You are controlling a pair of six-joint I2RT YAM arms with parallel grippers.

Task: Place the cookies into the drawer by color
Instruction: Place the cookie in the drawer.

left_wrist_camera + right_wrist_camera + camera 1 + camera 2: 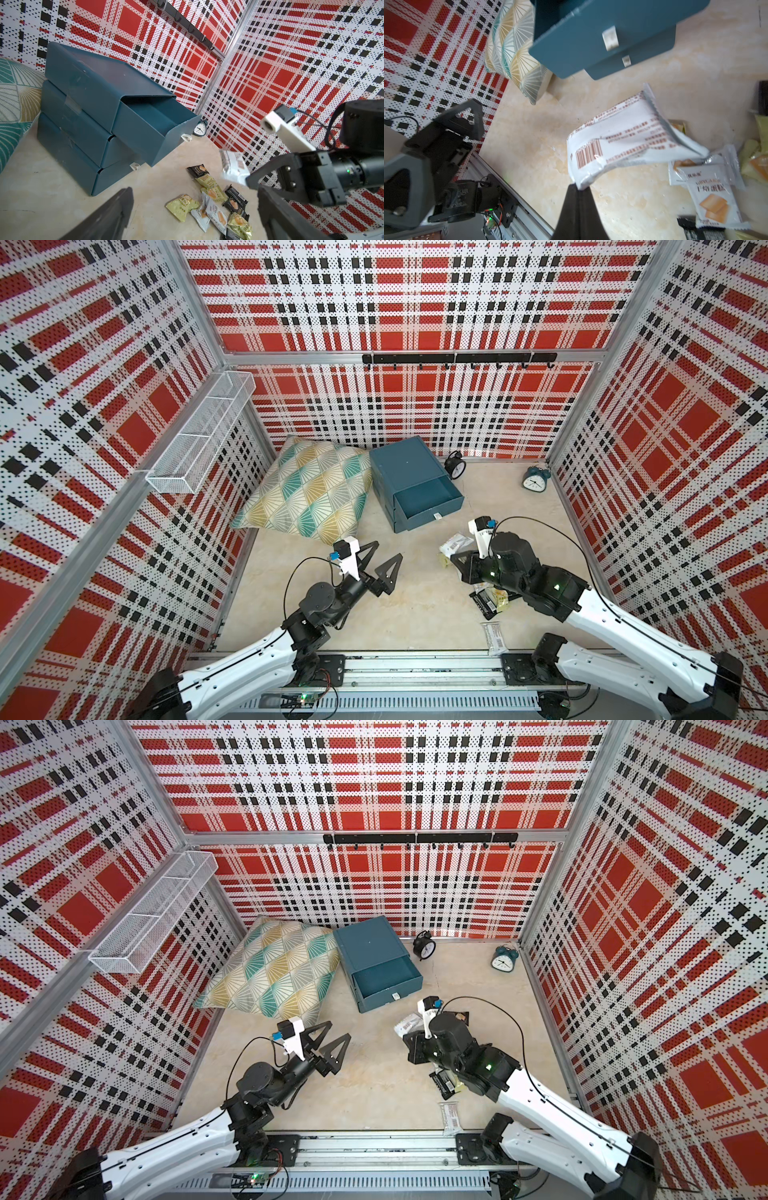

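Closest in both top views is the rail (pixel 415 668). Past it, the left gripper (pixel 388 551) hangs over bare floor (pixel 415 610), jaws spread wide. The right gripper (pixel 455 559), pressed together, pinches a white packet (pixel 456 542) in front of the drawer (pixel 409 472), whose top tray stands pulled out. More cookies (pixel 492 600) lie under the right arm.

Left wrist view: the packet (pixel 232 166) hangs clear of the floor from the right gripper (pixel 249 181), above the cookies (pixel 218 205).

Right wrist view: closed fingers (pixel 578 207) nip the packet's (pixel 623 141) corner, barcode facing the camera, and the drawer (pixel 591 41) lies beyond.
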